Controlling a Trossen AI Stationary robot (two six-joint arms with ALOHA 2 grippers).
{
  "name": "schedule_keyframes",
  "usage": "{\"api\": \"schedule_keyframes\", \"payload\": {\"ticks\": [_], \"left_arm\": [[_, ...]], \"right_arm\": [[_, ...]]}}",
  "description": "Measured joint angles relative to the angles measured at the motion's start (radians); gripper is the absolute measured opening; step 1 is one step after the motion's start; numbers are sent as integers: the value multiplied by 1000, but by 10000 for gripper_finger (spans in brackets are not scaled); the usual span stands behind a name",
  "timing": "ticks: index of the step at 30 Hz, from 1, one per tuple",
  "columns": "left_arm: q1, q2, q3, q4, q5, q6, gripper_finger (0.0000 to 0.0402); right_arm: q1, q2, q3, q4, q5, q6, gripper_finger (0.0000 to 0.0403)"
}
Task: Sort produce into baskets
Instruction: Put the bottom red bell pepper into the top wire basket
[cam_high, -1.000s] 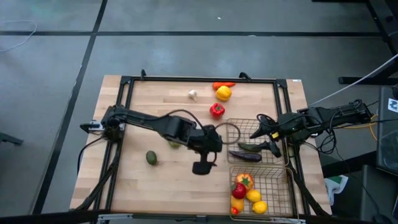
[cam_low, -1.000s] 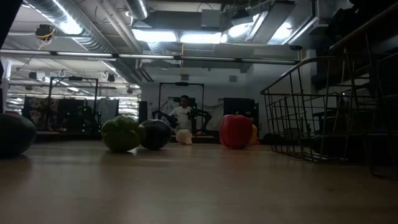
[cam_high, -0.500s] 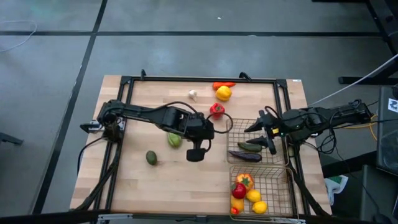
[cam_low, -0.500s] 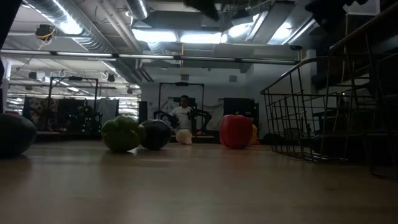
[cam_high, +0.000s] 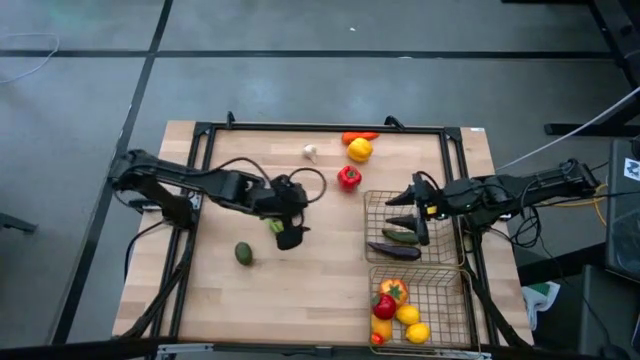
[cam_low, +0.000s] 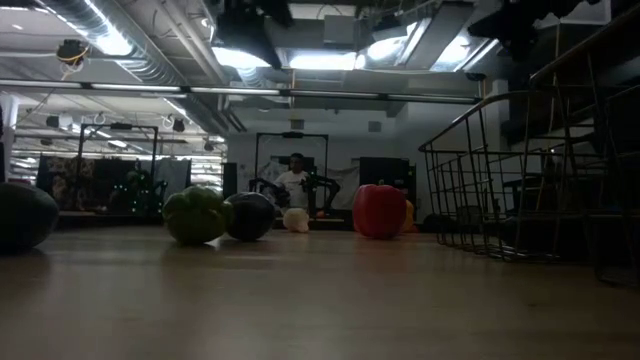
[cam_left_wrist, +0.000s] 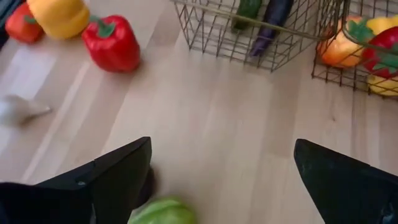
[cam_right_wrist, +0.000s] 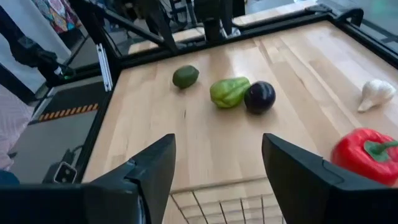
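Table: pale wood-plank top (cam_high: 300, 285) inside a black frame, seen from above on a grey floor.
Room: in the low view, ceiling lights and ducts overhead; dark racks far off; a person (cam_low: 294, 182) seated well behind the table.
Baskets: two bronze-grey wire squares at the table's right side, touching edge to edge; far basket (cam_high: 372, 205) and near basket (cam_high: 455, 300).
Far basket holds: a green piece (cam_high: 401, 237) and a purple eggplant (cam_high: 393, 251), lying side by side.
Near basket holds: an orange-red tomato (cam_high: 392, 291), a red pepper (cam_high: 384, 306), and yellow lemons (cam_high: 412, 324), packed close.
Loose, far edge: white garlic (cam_high: 310, 152); yellow pepper (cam_high: 359, 150) touching an orange-red piece (cam_high: 358, 136) behind it; red pepper (cam_high: 348, 177) just left of the far basket's corner.
Loose, middle: light green pepper (cam_right_wrist: 229, 91) beside a dark purple round piece (cam_right_wrist: 259, 96), nearly touching; mostly hidden under the left arm from above.
Loose, near left: dark green avocado (cam_high: 243, 253), alone.
Left gripper (cam_high: 288, 237): over the table's middle, high up near the green pepper; fingers spread wide, holding nothing.
Right gripper (cam_high: 407, 214): over the far basket, above its contents; fingers partly apart, nothing between them.
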Motion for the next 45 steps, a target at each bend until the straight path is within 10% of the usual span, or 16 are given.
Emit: {"api": "schedule_keyframes", "payload": {"ticks": [14,29,45], "left_arm": [[0,-96,-167,63,-24,-14,390],[-1,-96,-167,61,-83,-49,390],[-1,-96,-167,52,-83,-20,390]], "right_arm": [[-89,296,93,62,-47,27,237],[-356,737,482,-300,-134,-217,237],[-428,787,550,-297,-134,-255,237]]}}
